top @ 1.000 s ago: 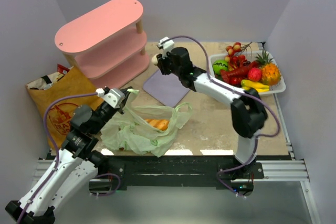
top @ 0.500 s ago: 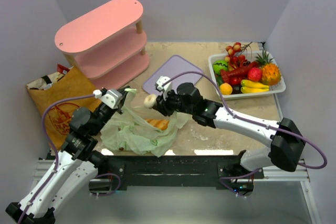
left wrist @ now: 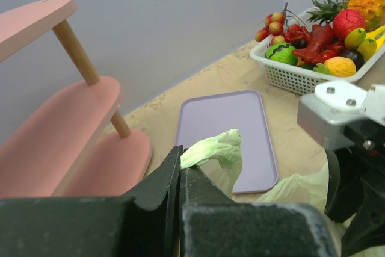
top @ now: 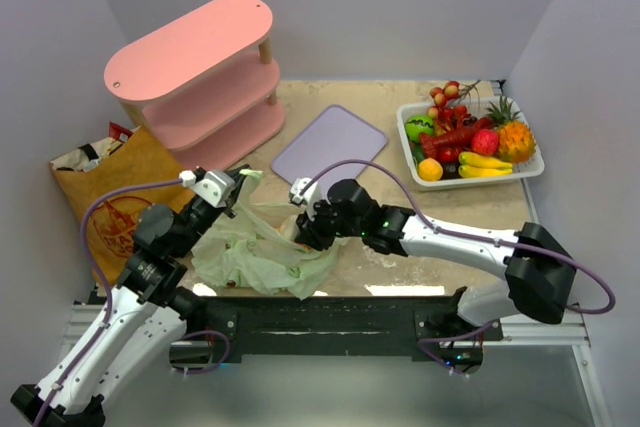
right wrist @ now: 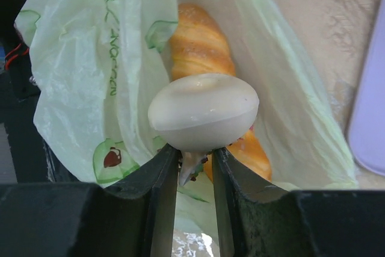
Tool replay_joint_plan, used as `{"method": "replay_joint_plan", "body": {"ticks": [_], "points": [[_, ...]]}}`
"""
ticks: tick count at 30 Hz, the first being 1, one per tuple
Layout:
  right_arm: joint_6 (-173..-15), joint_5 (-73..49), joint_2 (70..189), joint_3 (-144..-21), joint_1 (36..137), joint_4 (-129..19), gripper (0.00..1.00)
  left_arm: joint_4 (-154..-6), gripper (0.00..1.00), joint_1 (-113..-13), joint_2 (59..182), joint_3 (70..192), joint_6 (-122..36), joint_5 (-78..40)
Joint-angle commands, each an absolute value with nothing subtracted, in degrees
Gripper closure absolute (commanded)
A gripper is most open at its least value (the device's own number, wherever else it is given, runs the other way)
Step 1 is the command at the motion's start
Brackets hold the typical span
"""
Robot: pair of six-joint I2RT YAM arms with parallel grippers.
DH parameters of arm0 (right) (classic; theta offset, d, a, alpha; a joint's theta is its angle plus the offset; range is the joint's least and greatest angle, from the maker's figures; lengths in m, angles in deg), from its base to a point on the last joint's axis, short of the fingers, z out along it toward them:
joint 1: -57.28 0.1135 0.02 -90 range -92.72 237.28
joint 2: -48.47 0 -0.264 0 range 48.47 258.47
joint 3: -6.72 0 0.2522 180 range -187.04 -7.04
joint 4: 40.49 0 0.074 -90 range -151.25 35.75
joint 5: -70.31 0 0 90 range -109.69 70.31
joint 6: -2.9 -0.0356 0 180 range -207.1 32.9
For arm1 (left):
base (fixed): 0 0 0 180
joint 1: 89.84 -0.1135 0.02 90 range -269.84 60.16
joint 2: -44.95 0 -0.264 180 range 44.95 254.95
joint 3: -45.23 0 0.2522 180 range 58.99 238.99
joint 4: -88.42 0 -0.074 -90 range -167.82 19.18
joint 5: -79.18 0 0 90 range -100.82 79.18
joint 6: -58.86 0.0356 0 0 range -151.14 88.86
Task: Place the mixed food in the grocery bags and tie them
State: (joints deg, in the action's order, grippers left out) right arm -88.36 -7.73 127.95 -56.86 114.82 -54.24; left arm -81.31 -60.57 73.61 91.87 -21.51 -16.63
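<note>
The pale-green plastic grocery bag (top: pixel 258 255) lies crumpled at the table's near edge. My left gripper (top: pixel 238 185) is shut on one handle (left wrist: pixel 218 148) and holds it up, with the jaws (left wrist: pixel 180 162) pressed together on the thin film. My right gripper (top: pixel 303 228) is at the bag's mouth, shut on a small pale round piece (right wrist: pixel 203 111) that sits at its fingertips (right wrist: pixel 194 156). Beyond that piece, a golden-brown bread loaf (right wrist: pixel 201 49) lies inside the bag (right wrist: pixel 84 58). The brown paper grocery bag (top: pixel 115 197) with a red round print lies at the left.
A pink three-tier shelf (top: pixel 200 67) stands at the back left. A lilac tray (top: pixel 330 147) lies mid-table. A white basket (top: pixel 412 139) of toy fruit sits at the back right. A red packet (top: pixel 120 131) pokes out of the paper bag's top.
My right arm swung from the back of the table, near the shelf, down to the plastic bag's mouth, carrying the pale round piece. My left gripper kept its hold on the handle.
</note>
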Motion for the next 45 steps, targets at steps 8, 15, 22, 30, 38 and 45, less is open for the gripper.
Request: {"method": "replay_joint_plan", "body": {"ticks": [8, 15, 22, 30, 38, 45], "points": [[-90.00, -7.03, 128.38, -62.68, 117.67, -53.10, 0.16, -84.24, 1.00, -60.84, 73.25, 91.33, -22.27, -17.33], [-96.23, -18.71, 118.62, -63.73, 117.75, -60.56, 0.06, -84.24, 1.00, -60.84, 73.07, 91.33, -22.35, -17.42], [-108.52, -31.03, 111.40, -61.63, 117.66, -71.99, 0.08, -84.15, 1.00, -60.84, 72.63, 91.33, -22.35, -17.50], [-116.63, -31.12, 108.14, -54.94, 117.66, -70.95, 0.11, -84.24, 1.00, -60.84, 72.63, 91.33, -22.62, -18.12], [-117.43, -34.09, 113.23, -51.61, 117.67, -62.70, 0.15, -84.24, 1.00, -60.84, 72.46, 91.33, -22.62, -17.94], [-108.83, -43.24, 119.83, -49.66, 117.66, -48.38, 0.41, -84.59, 1.00, -60.84, 72.72, 91.24, -22.79, -18.21]]}}
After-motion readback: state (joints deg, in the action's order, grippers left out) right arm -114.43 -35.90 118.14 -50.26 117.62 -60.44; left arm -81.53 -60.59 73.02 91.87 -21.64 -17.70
